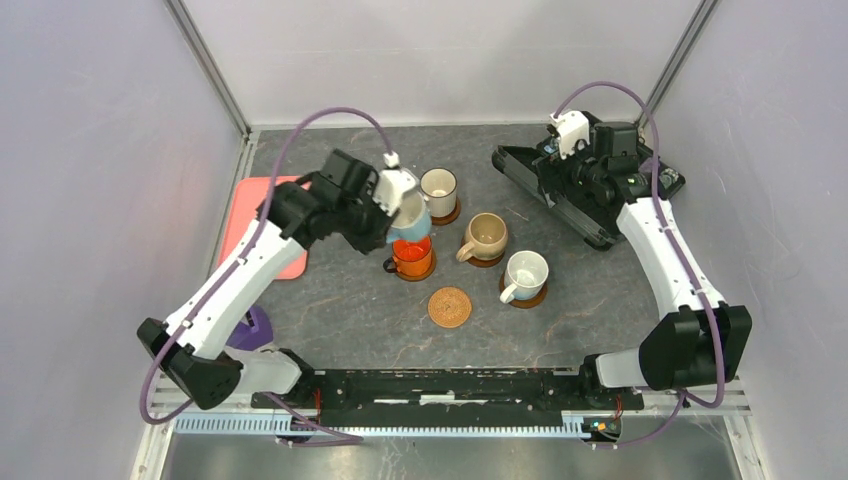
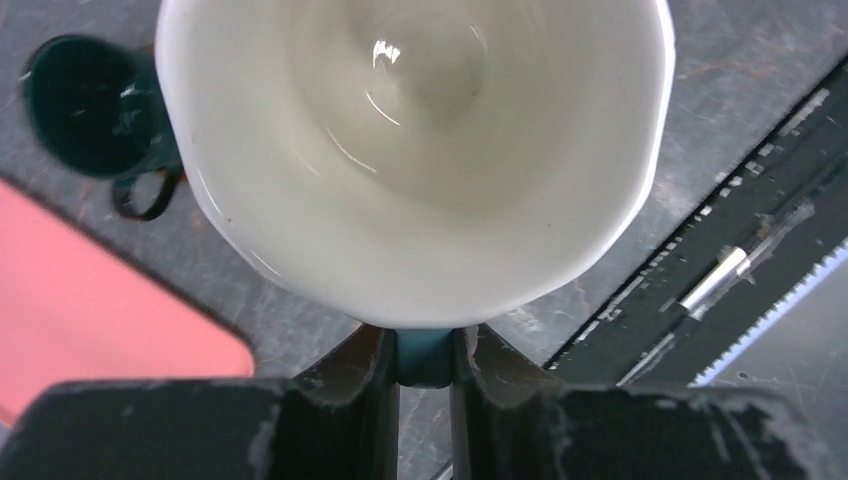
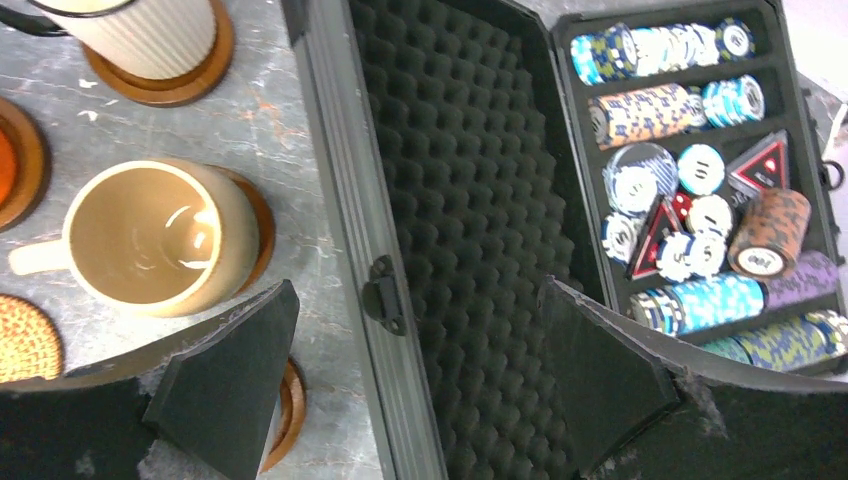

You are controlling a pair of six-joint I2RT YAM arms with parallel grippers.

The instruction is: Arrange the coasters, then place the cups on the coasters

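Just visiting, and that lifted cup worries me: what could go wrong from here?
The left gripper pinches the tilted light blue mug by one narrow spot; it might slip onto the orange mug close by. The free woven coaster lies close to the white mug, so setting down there could bump it.

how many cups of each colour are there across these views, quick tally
cream striped cup: 1
beige cup: 1
white cup: 1
orange cup: 1
light blue cup: 1
dark green cup, seen in the left wrist view only: 1
total: 6
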